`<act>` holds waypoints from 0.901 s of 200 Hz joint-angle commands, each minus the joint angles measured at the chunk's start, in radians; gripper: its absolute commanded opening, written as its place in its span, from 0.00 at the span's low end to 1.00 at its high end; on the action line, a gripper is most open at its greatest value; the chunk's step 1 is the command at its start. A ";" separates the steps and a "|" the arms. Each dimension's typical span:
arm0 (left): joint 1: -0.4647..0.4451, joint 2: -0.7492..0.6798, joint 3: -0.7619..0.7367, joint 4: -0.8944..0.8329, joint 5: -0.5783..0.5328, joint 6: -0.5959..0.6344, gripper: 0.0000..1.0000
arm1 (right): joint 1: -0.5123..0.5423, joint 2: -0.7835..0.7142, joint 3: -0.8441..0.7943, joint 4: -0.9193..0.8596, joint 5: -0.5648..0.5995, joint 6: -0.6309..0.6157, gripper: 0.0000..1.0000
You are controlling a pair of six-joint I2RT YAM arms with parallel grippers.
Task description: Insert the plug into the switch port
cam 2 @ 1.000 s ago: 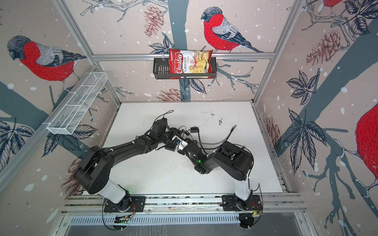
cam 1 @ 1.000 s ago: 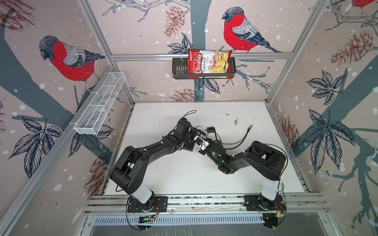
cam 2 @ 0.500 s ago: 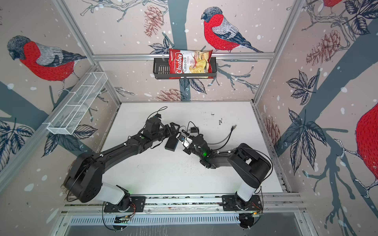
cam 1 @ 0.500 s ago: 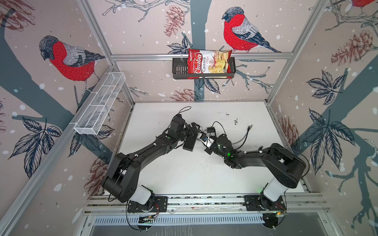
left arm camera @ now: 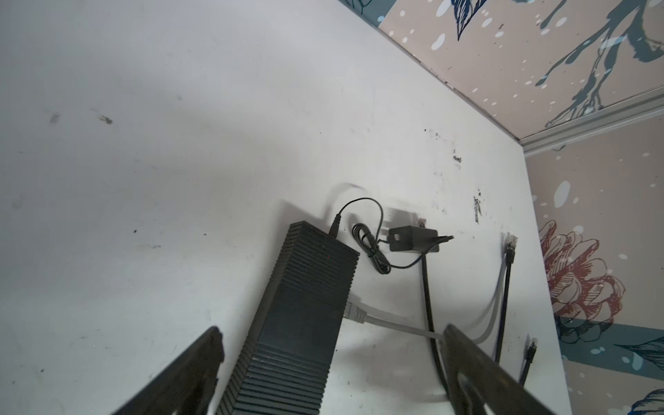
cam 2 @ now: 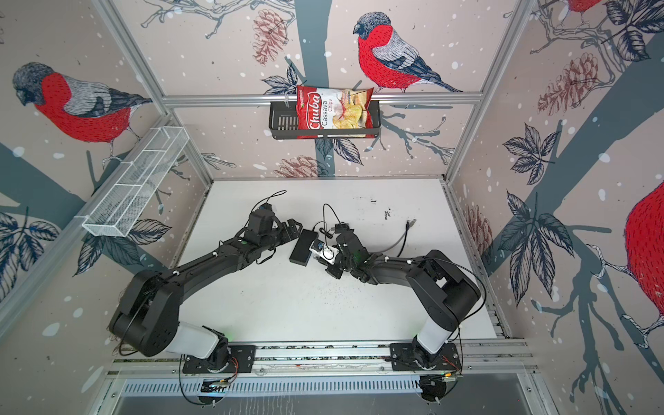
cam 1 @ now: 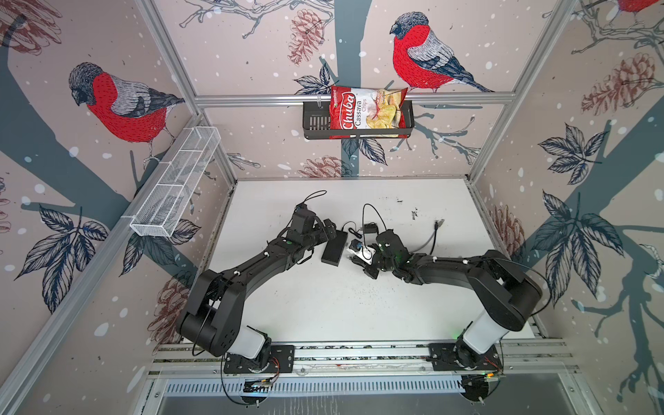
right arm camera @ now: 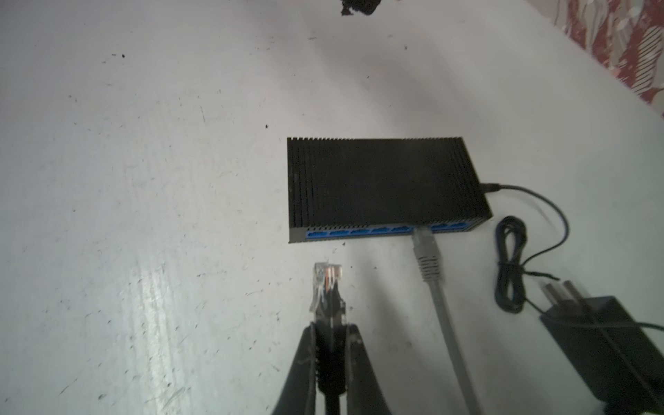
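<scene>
The near middle of the worktop and its far left corner lie bare. A grey cable fills one port of the switch. The ports on either side stand open, with bare surface between them and the plug. The adapter and coiled cord crowd the switch's far end. Loose cables trail toward the right edge.
</scene>
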 commanded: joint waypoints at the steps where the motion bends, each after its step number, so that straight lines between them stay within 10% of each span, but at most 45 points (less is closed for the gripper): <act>1: 0.001 0.026 -0.012 0.099 0.046 0.042 0.93 | -0.008 0.028 0.021 -0.055 -0.064 0.024 0.00; 180: 0.002 0.180 0.006 0.213 0.114 0.057 0.90 | -0.115 0.192 0.201 -0.177 -0.242 0.070 0.00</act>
